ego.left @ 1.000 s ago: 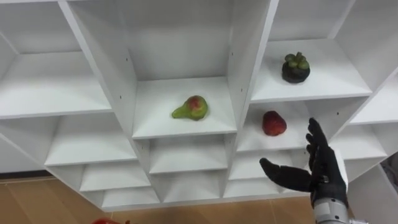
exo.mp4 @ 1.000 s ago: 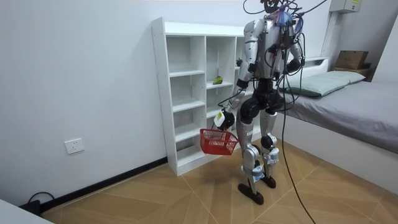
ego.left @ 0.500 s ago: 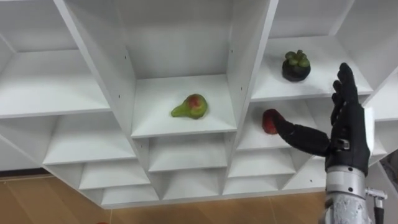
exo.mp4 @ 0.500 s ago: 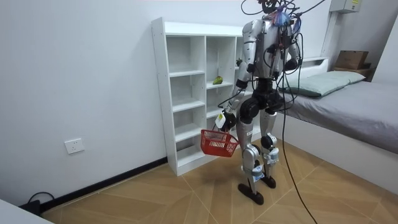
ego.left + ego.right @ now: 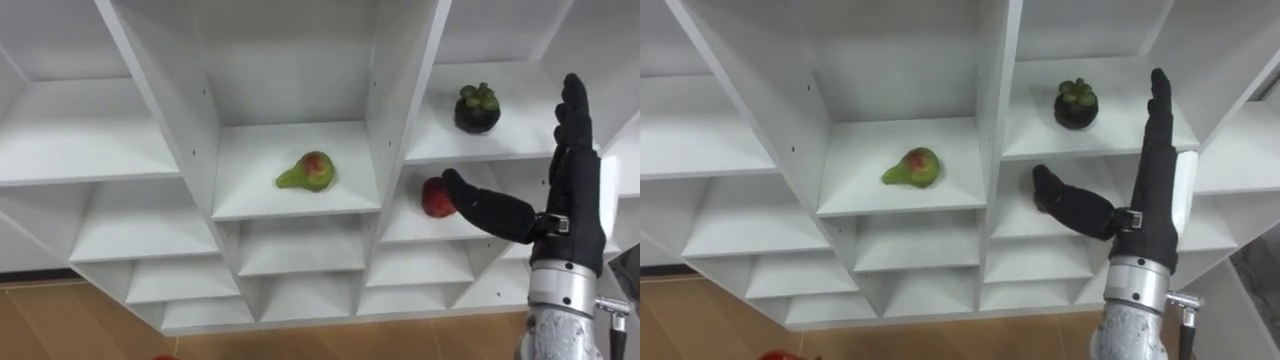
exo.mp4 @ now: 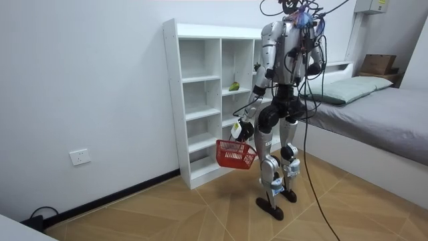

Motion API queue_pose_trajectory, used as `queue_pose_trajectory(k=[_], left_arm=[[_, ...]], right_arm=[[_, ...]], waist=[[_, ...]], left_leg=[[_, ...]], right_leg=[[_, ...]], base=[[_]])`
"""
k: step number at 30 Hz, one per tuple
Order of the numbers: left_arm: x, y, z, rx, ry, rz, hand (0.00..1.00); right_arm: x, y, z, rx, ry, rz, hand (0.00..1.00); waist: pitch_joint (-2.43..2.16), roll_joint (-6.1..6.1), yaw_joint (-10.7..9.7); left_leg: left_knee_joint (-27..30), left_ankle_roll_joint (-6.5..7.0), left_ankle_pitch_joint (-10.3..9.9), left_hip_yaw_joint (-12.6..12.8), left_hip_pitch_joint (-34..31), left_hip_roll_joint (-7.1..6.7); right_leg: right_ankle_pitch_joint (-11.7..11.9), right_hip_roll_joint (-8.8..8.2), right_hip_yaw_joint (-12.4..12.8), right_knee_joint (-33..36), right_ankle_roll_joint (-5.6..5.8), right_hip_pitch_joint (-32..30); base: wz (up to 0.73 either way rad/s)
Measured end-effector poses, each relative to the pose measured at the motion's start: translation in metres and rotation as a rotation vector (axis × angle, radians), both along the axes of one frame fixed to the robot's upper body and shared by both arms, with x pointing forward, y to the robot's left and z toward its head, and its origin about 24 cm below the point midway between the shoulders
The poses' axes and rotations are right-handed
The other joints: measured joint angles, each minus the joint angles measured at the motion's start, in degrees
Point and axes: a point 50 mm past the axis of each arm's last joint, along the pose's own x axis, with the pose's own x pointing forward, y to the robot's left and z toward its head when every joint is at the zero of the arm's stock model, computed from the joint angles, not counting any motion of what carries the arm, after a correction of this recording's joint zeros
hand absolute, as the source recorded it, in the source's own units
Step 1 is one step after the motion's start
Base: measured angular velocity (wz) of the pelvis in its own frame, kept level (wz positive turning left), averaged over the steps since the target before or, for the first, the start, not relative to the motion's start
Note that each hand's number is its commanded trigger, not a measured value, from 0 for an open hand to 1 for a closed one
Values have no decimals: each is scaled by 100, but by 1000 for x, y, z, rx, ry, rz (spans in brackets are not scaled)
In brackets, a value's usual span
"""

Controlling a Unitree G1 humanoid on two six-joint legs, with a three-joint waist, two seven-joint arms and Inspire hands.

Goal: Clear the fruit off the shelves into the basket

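at the white closet (image 5: pixel 395 90) of open compartments, your robot stands facing the shelves, with a grey bed (image 6: pixel 374 114) on the room view's right. your right hand (image 5: pixel 578 215) is raised in front of the right-hand column of compartments; its fingers (image 5: pixel 572 110) are straight and point upward, holding nothing, and the thumb reaches out sideways toward the small red fruit (image 5: pixel 434 197). the thumb tip overlaps that fruit's right edge, but you cannot tell from these views whether it touches it.

the fruits all lie on their shelves. the small red fruit sits in the right column, in the compartment just below the dark purple mangosteen with a green cap (image 5: pixel 476 108). the green pear with a red blush (image 5: pixel 307 172) lies on its side in the middle column, well apart from the hand.

your left hand (image 6: pixel 241 130) hangs low beside the thigh, fingers closed on the handle of the red plastic basket (image 6: pixel 235 153), which hangs just in front of the closet's lower shelves.
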Motion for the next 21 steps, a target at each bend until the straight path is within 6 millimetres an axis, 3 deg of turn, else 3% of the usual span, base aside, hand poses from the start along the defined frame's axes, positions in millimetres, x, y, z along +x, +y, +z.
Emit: queue_pose_trajectory(k=[7, 11, 17, 21], left_arm=[[2, 1, 2, 13, -9, -29, 100], [3, 4, 2, 28, -3, -26, 100], [5, 5, 5, 33, -13, -37, 100], [4, 7, 5, 25, 3, -37, 100]], right_arm=[[9, -3, 8, -43, -28, 30, 0], [22, -9, 12, -67, -45, 36, 0], [33, -14, 1, -87, 10, 22, 0], [40, -16, 2, -68, 10, 21, 0]], waist=[[49, -85, 130], [47, -141, 182], [32, -280, 205], [24, -294, 223]], left_leg=[[23, 0, 0, 0, 13, -4], [16, 0, 0, -21, 22, -4], [28, -1, 0, -164, 20, -4], [30, -1, 1, -179, 25, -8]], right_leg=[[-1, -13, -43, -10, 2, 43], [-1, -12, -57, -13, 2, 57], [-1, -26, -170, -17, 1, 109], [-1, -33, -191, -13, 1, 113]], base=[[3], [1], [10], [0]])
